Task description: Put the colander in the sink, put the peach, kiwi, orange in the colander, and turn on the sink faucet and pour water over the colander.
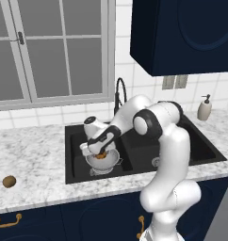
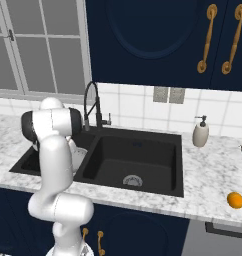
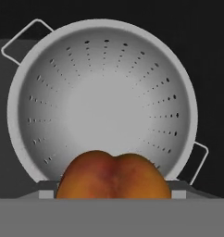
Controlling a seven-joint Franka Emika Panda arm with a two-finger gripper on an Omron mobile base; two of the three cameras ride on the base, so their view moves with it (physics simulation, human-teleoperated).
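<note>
My gripper (image 1: 101, 154) grasps the peach (image 3: 114, 176) directly over the colander (image 3: 102, 99), which sits in the sink's (image 1: 134, 153) left basin. I should centre above the bowl, lower, then release gently to prevent bouncing out.

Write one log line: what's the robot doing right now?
pincer: holds peach | above colander, in sink | kiwi, orange: on counter

A white-framed paned window (image 1: 50, 49) fills the upper left; dark navy wall cabinets (image 1: 182, 35) hang upper right above white tiled wall (image 1: 134, 80).
</note>
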